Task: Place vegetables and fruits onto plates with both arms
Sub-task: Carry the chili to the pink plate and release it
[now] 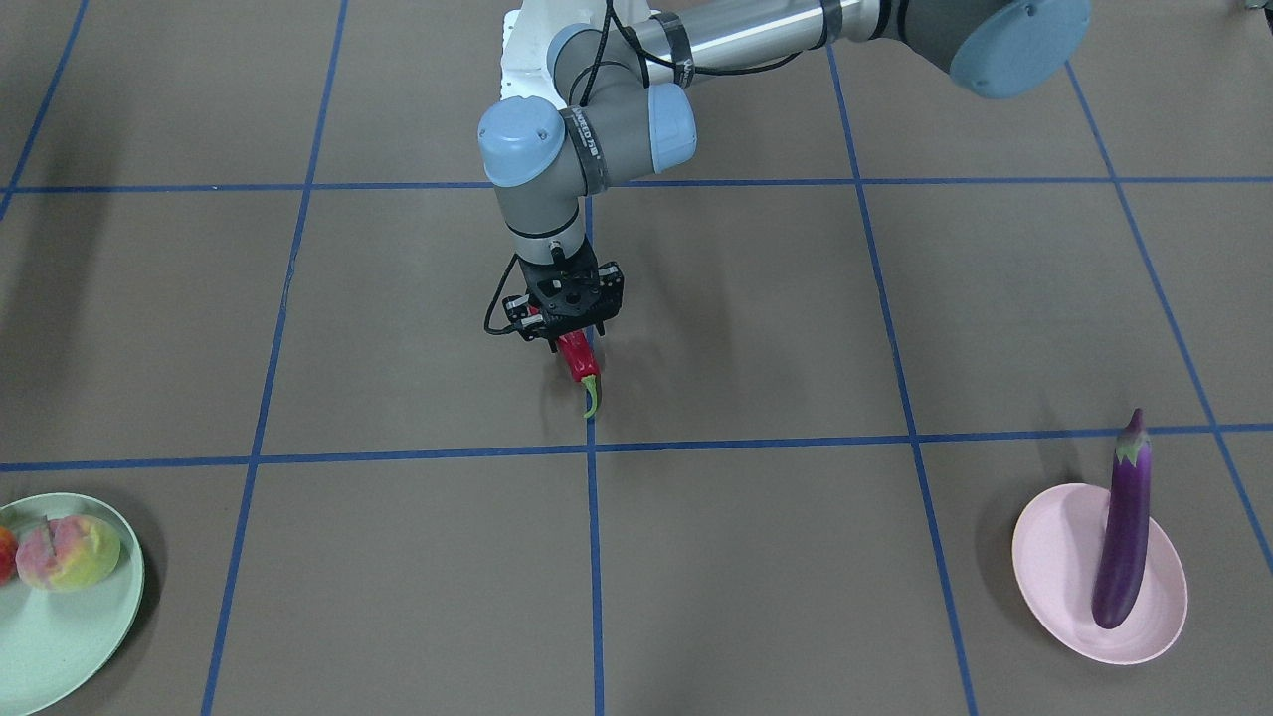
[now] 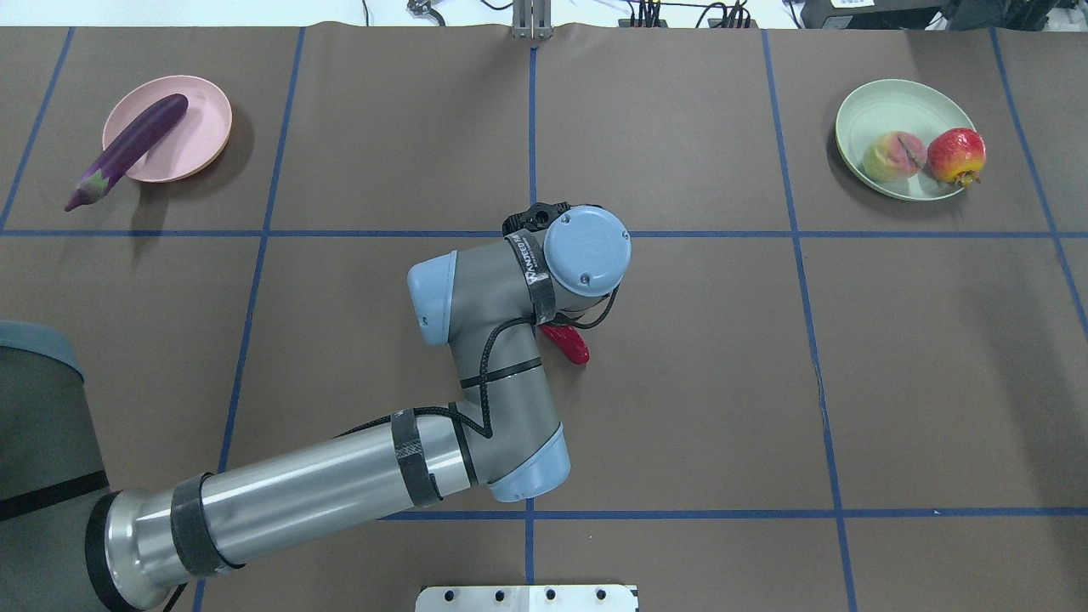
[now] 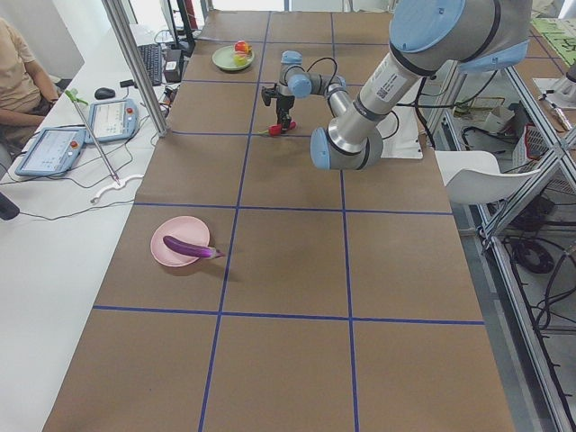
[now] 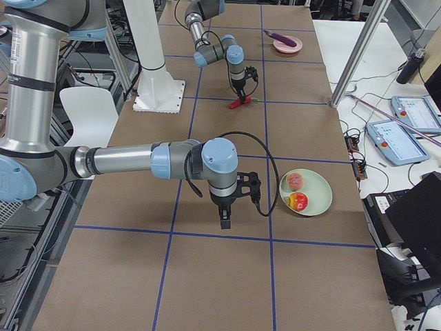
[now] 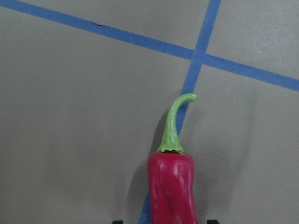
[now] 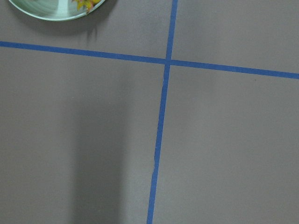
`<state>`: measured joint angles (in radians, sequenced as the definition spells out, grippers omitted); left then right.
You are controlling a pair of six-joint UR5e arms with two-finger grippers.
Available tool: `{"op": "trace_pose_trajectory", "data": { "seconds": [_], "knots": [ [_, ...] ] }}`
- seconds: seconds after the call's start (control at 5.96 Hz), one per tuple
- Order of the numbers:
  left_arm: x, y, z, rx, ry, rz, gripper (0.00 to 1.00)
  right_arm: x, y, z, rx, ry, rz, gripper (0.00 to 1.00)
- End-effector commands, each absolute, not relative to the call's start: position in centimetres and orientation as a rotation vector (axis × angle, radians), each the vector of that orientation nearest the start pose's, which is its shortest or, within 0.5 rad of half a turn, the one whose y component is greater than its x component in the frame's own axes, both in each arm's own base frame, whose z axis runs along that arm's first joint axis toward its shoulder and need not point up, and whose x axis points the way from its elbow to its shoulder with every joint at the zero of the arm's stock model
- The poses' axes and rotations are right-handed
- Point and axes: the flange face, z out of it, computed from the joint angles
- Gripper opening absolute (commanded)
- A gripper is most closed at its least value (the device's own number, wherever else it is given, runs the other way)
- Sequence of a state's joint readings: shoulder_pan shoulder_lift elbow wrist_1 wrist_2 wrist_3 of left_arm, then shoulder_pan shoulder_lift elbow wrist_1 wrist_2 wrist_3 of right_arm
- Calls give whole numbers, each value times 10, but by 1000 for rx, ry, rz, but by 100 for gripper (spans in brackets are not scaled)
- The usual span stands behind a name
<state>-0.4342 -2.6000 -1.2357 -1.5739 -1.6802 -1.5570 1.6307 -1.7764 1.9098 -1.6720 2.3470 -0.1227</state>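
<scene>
Chili pepper (image 1: 577, 360) is between the closing fingers of the left gripper (image 1: 568, 338) over the middle of the table (image 1: 796, 328), stem end out, and how the right gripper (image 4: 224, 222) is set can't be made out tbh.

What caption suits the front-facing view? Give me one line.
Left tool closes around the red chili pepper mid-table; the eggplant rests on the pink plate.

A big brown table (image 3: 288, 270) has blue lines (image 3: 346, 270) that cut it into squares. Beside one long side of the table is a white desk (image 3: 54, 243) with two tablets (image 3: 49, 148), a keyboard (image 3: 151, 63) and a mouse (image 3: 106, 93). A person (image 3: 20, 76) sits there. By the table's other long side is a white chair (image 3: 472, 175).
</scene>
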Motion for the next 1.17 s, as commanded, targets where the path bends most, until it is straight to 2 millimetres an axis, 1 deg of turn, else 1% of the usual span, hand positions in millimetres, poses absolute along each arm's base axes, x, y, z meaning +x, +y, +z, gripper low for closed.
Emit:
{"op": "trace_pose_trajectory", "data": {
  "seconds": [0.0, 0.17, 0.34, 0.5, 0.67, 0.84, 1.01],
  "knots": [
    [678, -452, 137, 58, 710, -363, 0, 88, -399, 594, 101, -770, -71, 100],
    [669, -460, 132, 75, 712, -339, 0, 88, -399, 594, 101, -770, -71, 100],
    [635, -488, 116, 137, 735, -274, 0, 87, -400, 594, 100, -772, -71, 100],
    [586, -539, 117, 202, 723, -214, 0, 87, -400, 594, 100, -772, -71, 100],
    [528, -595, 150, 196, 698, -164, 0, 87, -400, 594, 100, -772, -71, 100],
    [468, -644, 197, 222, 650, -64, 0, 87, -400, 594, 100, -772, -72, 100],
    [416, -695, 251, 240, 559, 15, 0, 87, -400, 594, 100, -770, -72, 100]
  ]
}}
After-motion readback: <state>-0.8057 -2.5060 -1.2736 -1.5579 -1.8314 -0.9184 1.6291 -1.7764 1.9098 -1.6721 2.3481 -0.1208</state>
